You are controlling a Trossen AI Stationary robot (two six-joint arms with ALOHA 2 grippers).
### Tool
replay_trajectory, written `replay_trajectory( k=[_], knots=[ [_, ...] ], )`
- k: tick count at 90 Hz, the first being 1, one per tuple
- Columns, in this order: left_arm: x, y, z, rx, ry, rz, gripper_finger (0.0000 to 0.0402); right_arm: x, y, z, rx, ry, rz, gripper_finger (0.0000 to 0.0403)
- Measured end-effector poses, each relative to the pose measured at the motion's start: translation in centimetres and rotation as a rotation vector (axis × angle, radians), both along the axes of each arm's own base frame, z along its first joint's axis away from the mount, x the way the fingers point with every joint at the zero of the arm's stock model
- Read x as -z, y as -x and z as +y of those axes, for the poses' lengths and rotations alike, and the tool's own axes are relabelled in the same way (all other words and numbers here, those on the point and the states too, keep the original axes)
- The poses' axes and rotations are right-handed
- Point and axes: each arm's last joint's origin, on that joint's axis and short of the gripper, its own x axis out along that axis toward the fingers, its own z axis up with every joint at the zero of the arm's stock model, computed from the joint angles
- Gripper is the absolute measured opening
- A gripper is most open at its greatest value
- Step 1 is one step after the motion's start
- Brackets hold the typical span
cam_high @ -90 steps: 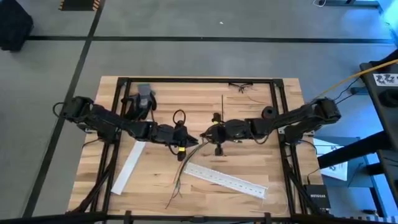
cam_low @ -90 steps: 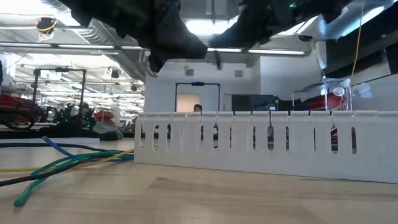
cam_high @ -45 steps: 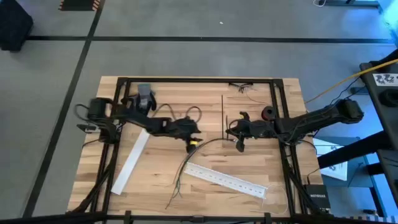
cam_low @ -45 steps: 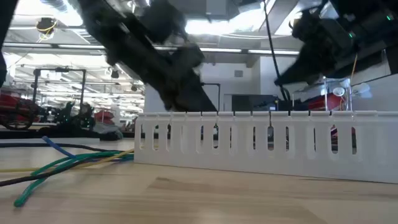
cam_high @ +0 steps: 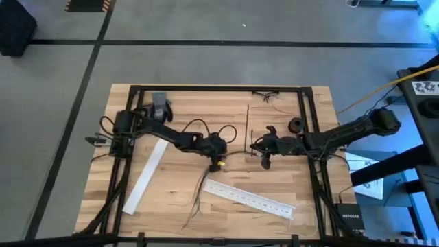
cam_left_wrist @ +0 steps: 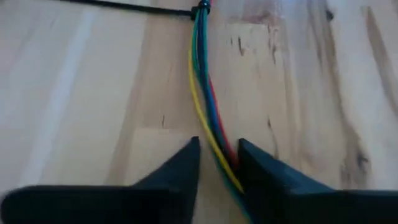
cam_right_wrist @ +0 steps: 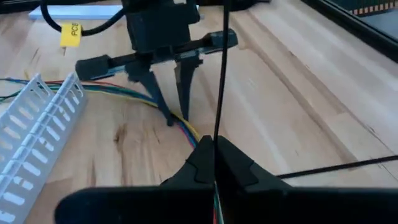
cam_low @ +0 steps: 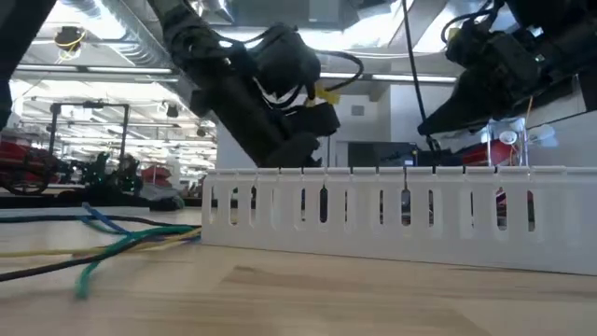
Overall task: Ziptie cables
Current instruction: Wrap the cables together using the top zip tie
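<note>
The cables (cam_high: 199,194), a thin bundle of coloured wires, lie on the wooden table. They run from splayed ends near the front edge up to the middle. My left gripper (cam_high: 219,160) points down at the table's middle, part open astride the cables (cam_left_wrist: 203,74). A short way to its right, my right gripper (cam_high: 256,146) is shut on a thin black ziptie strip (cam_right_wrist: 221,68). In the left wrist view a dark ziptie knot (cam_left_wrist: 202,8) sits round the bundle beyond my left fingers. My left gripper has the bundle (cam_left_wrist: 219,148) between its two parted fingers, some way along from the ziptie knot. The fingers (cam_right_wrist: 184,93) come from above, point down and lie across the wires. The bundle lies on the table on both sides of them. My right gripper pinches the black strip (cam_right_wrist: 217,134) between its two shut fingers, and the strip stands up from them. The coloured wires (cam_right_wrist: 189,129) run in under the fingertips; whether they are also between the fingers, I cannot tell.
A long white perforated duct (cam_high: 250,199) lies near the front, right of the cables' loose ends. A flat white strip (cam_high: 145,175) lies at the left. A spare black ziptie (cam_high: 245,120), a grey object (cam_high: 160,106) and a black ring (cam_high: 296,124) sit toward the far edge.
My two grippers were close together at the table's middle. My right gripper has drawn away toward the table's right edge. My left gripper has come down and moved a little to the right along the cables. The cables' loose near ends have slid along the table.
</note>
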Motion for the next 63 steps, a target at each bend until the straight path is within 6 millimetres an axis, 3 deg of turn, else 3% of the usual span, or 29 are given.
replay_trajectory(
  k=[5, 28, 49, 63],
  knots=[
    [0.2, 0.4, -0.4, 0.005, -0.008, 0.046, 0.0014, 0.1, 0.0, 0.0, 0.001, -0.006, 0.006, 0.0000],
    [-0.7, 2.5, -3.1, -0.017, -0.059, 0.204, 0.0006, 1.3, 0.7, -0.1, 0.033, -0.068, 0.136, 0.0000],
    [-2.5, 2.9, -3.6, -0.043, -0.074, 0.144, 0.0037, 2.7, 0.7, 1.6, -0.029, -0.131, 0.217, 0.0000],
    [-3.3, 2.3, -2.9, -0.010, -0.052, 0.063, 0.0083, 3.6, 0.4, 3.1, -0.010, -0.098, 0.204, 0.0000]
  ],
)
